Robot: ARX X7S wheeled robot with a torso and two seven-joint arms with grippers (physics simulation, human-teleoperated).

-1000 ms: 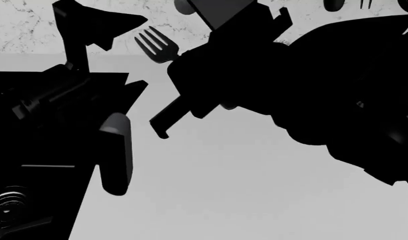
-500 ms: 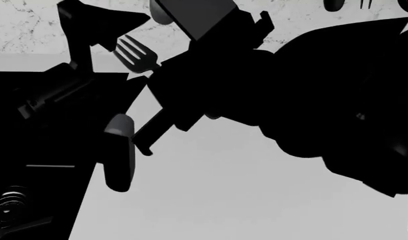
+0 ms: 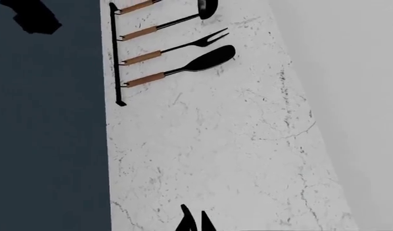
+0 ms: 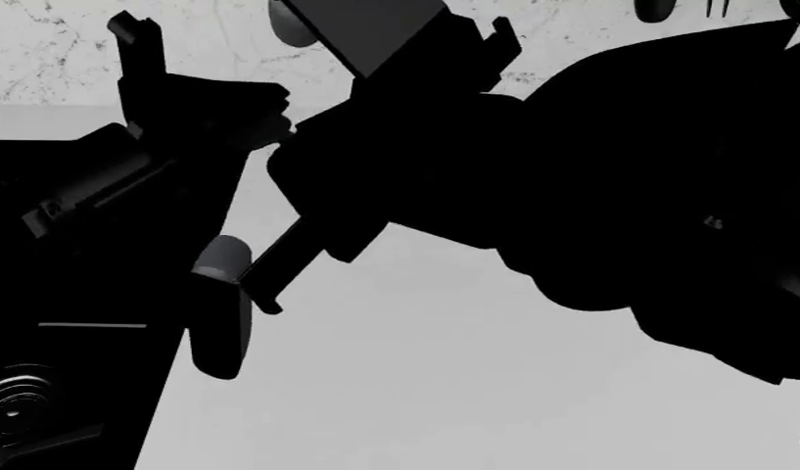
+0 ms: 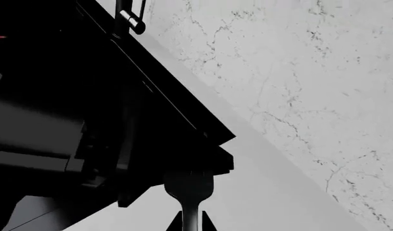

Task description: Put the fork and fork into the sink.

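Sink [image 4: 73, 255]: glossy black. Fork [image 5: 189, 187]: dark grey. Counter [image 4: 439, 372]: plain pale grey. Wall [image 3: 215, 144]: white marble, thin dark veins. Utensils [image 3: 183, 48]: black heads, tan wooden handles, on black rail [image 3: 115, 53]. Panel [image 3: 48, 134]: dark slate blue.

One dark grey fork [image 5: 188, 190] seen low centre of right wrist frame, tines hidden against other gripper's black fingers; second fork seen in sink, lower left of head frame.
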